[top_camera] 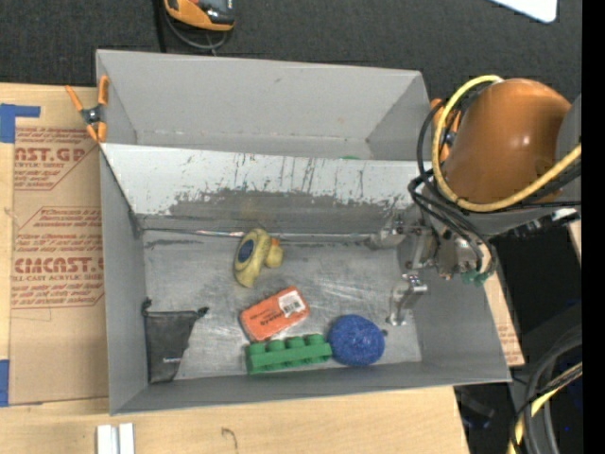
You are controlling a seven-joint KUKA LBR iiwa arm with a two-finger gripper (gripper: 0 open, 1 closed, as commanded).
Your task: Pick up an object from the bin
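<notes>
Grey metal bin (pixel 123 253), five loose items on its floor. The gripper (pixel 401 310) sits low at the right side, just right of a blue ball (pixel 356 340) and apart from it. Whether the jaws are apart or together cannot be told. A green studded block (pixel 288 353) touches the ball's left side, with an orange packet (pixel 274 314) just behind it. A yellow item (pixel 255 256) lies mid-floor and a dark pouch (pixel 170 339) at the left.

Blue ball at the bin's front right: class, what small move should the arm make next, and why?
Probably shift the gripper a little down-left in the view, over the blue ball. It is the nearest thing, with only the green block close on its other side.
</notes>
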